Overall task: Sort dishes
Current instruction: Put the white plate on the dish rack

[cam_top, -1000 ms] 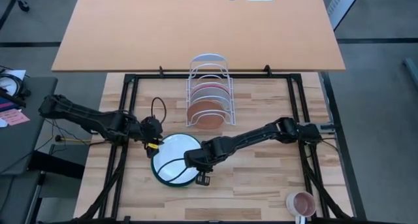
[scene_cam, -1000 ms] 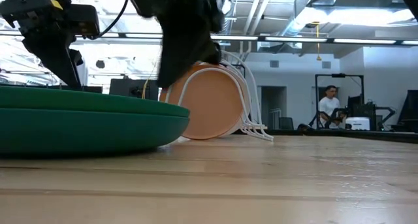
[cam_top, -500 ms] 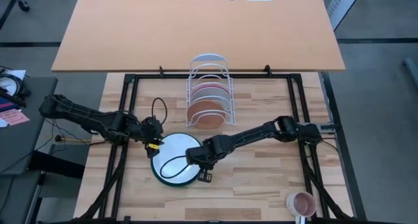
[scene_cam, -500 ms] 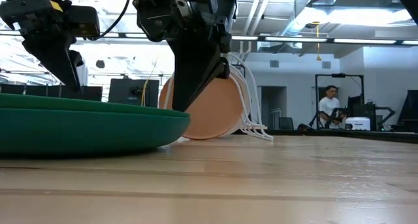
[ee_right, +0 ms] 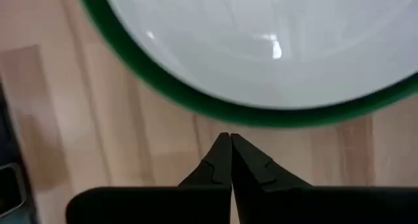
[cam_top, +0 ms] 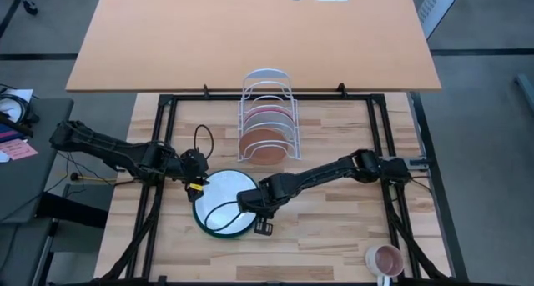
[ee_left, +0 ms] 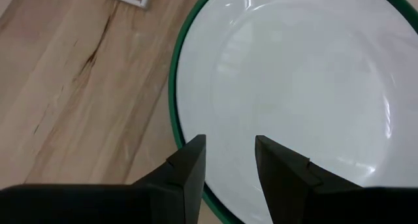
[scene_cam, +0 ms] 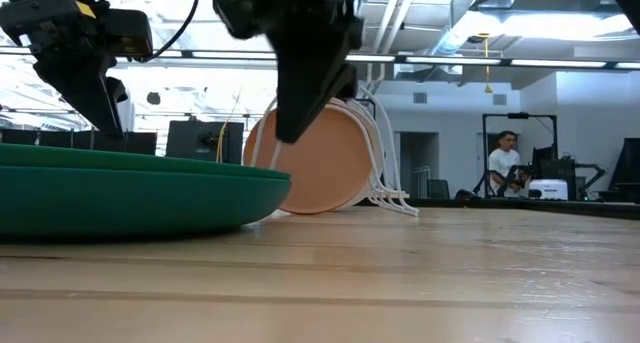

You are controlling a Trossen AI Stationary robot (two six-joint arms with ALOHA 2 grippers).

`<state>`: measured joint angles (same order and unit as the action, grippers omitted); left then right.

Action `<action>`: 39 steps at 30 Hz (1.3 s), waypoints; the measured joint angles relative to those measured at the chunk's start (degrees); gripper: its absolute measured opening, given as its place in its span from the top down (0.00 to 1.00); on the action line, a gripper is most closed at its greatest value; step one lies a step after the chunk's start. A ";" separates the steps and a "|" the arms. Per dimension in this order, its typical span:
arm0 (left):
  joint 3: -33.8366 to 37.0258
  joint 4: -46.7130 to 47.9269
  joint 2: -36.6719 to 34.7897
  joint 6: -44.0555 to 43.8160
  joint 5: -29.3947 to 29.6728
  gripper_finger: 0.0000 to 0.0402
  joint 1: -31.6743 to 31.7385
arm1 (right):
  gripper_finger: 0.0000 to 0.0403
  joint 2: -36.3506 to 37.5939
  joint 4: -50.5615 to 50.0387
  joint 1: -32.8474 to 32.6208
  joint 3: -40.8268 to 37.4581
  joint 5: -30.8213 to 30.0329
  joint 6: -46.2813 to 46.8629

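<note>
The white plate (cam_top: 221,194) lies flat inside the dark green plate (cam_top: 198,218), which rests on the wooden table. My left gripper (ee_left: 228,162) stands open over the plates' left edge, its fingers slanting down above the white plate (ee_left: 294,74) just inside the green rim (ee_left: 174,100). My right gripper (ee_right: 228,140) is shut and hangs over bare wood beside the green plate's near right rim (ee_right: 196,100), above the rim's height in the low view (scene_cam: 285,133). The terracotta plate (cam_top: 261,146) and the pink plate (cam_top: 269,115) stand on edge in the white wire rack (cam_top: 267,102). My left gripper's fingertips (scene_cam: 108,128) end just above the green plate's rim in the low view. They do not touch the white plate.
The rack stands at the table's far middle, just beyond the plates. A small pink mug (cam_top: 386,258) sits at the near right corner. Bare wood lies between the plates and the mug. A person (scene_cam: 505,163) is far off in the room behind.
My right gripper, still shut, dipped to the green plate's near right rim and has then risen clear of it. The plates have stayed where they were.
</note>
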<state>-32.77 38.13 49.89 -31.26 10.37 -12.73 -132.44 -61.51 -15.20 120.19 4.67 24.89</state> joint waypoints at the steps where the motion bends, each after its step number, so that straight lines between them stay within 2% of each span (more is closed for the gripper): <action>1: 0.00 0.00 0.00 -0.09 0.03 0.68 -0.27 | 0.99 0.00 -1.13 -0.26 0.59 0.02 0.03; 11: 0.00 -0.09 0.00 -1.36 0.39 0.68 -2.43 | 0.99 0.00 -9.26 -2.23 5.22 -1.52 0.17; 26: 0.00 -0.15 0.00 -2.02 2.56 0.68 -4.14 | 0.99 0.00 -16.20 -2.79 5.34 -1.77 1.16; 30: 0.00 -0.15 0.00 -2.43 2.56 0.68 -4.14 | 0.99 0.00 -15.88 -3.19 5.34 -1.82 0.66; 33: 0.00 -0.27 0.00 -2.45 2.71 0.68 -4.14 | 0.99 0.00 -13.87 -3.03 5.34 -4.22 -0.37; 36: 0.00 -0.83 0.00 -2.45 2.95 0.68 -4.14 | 0.99 0.00 -7.61 -2.18 5.32 -7.04 -2.36; 39: 0.00 -0.83 0.00 -2.45 2.97 0.68 -4.14 | 0.99 0.00 -0.15 -1.34 5.32 -7.12 -4.19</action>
<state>-32.77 37.30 49.89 -33.71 13.34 -16.86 -132.44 -61.67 -16.53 125.51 -2.45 20.70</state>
